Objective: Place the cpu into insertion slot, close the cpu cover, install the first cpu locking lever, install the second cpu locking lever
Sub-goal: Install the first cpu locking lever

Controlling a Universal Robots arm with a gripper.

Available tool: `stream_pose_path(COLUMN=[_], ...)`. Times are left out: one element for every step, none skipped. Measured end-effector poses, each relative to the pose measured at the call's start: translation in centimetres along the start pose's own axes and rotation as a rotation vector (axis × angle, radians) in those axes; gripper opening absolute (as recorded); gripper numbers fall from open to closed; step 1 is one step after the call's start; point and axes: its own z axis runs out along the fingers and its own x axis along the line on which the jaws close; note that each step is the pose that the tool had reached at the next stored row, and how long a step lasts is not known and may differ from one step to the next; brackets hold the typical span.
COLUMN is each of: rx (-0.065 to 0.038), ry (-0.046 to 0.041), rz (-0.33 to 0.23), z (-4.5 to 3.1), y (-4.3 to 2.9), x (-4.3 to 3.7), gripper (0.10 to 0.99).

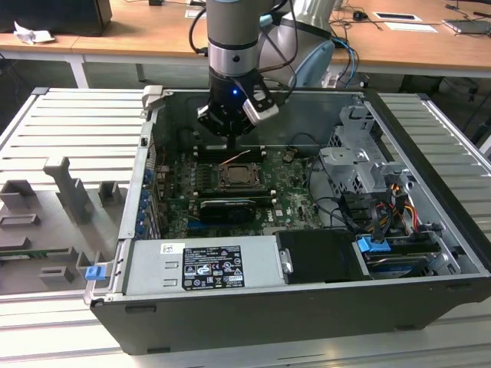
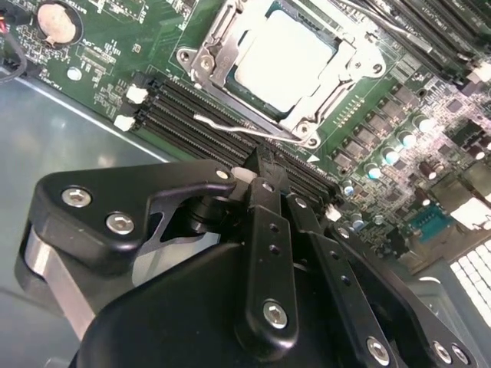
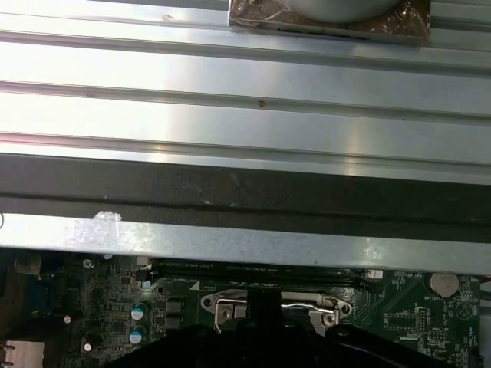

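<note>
Hanging over the open computer case (image 1: 430, 253), the gripper (image 1: 232, 142) sat just above the memory slots (image 2: 199, 123), on the far side of the insertion slot (image 1: 238, 178) from the power supply (image 1: 203, 264). Its black fingers (image 2: 265, 195) were drawn close together with nothing between them. The cpu (image 2: 285, 57) lay flat in the insertion slot, its pale metal face showing through the window of the cpu cover (image 2: 215, 54), which was folded down over it. One thin locking lever (image 2: 253, 132) stood out from the socket edge nearest the gripper, its wire arm lying across the memory slots. Around the socket spread the green motherboard (image 1: 295, 192).

The case rested on a table of ribbed aluminium rails (image 1: 73, 130). Beside the case, to the exterior view's left, grey fixture blocks (image 1: 69, 188) stood on those rails. Beyond the case ran a wooden desk (image 1: 130, 27) with papers and dark equipment on it.
</note>
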Motion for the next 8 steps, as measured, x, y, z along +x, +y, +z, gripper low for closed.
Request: stream_pose_path(rx=[0.0, 0.0, 0.0, 0.0, 0.0, 0.0, 0.0, 0.0], ry=[0.0, 0.0, 0.0002, 0.0002, -0.0002, 0.0001, 0.0, 0.0], rz=[0.0, 0.0, 0.0, 0.0, 0.0, 0.0, 0.0, 0.0], z=[0.12, 0.26, 0.33, 0.36, 0.43, 0.64, 0.83, 0.97], y=[-0.01, -0.02, -0.03, -0.03, -0.03, -0.05, -0.04, -0.02], x=[0.0, 0.01, 0.01, 0.01, 0.01, -0.03, -0.17, -0.24], gripper=[0.106, 0.106, 0.106, 0.106, 0.106, 0.106, 0.106, 0.106])
